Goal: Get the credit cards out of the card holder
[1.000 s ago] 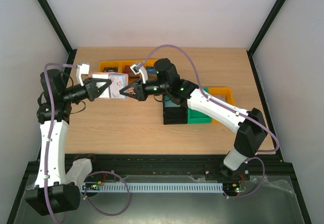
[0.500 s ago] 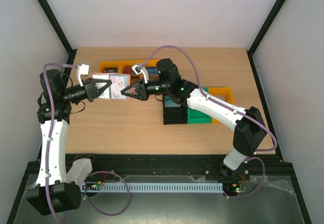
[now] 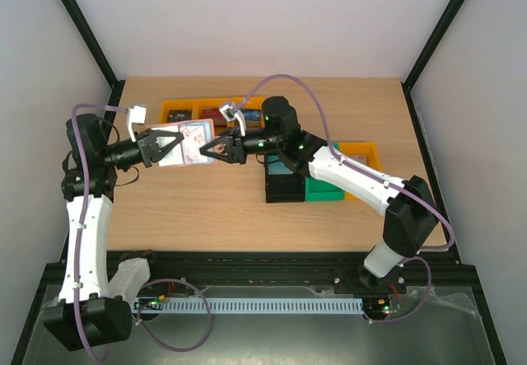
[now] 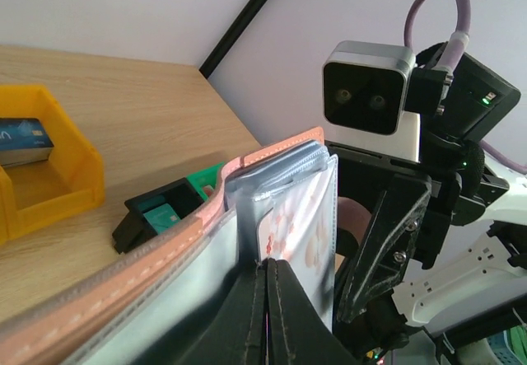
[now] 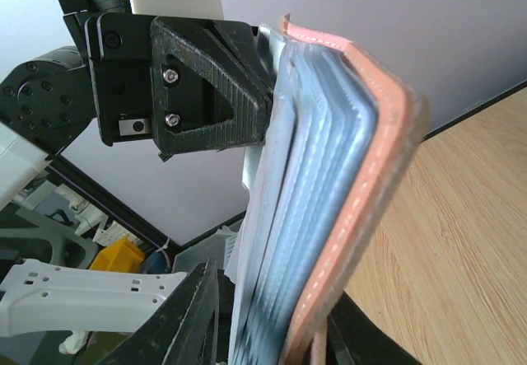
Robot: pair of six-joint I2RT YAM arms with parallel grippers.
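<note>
Above the table (image 3: 329, 101), card holder (image 3: 191, 142) held aloft between both arms
Sleeves hide most of the credit cards (image 4: 306, 229) from you. Left gripper (image 4: 268, 268) is clamped on the holder's inner leaves; right gripper (image 3: 214, 147) straddles the opposite edge, grip impossible to judge. Pinkish edging, pale blue pockets fanned open

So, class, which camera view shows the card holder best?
The right wrist view: the card holder fills the frame, its sleeves stacked edge-on. The left wrist view cuts off part of it; the top view shows it small.
</note>
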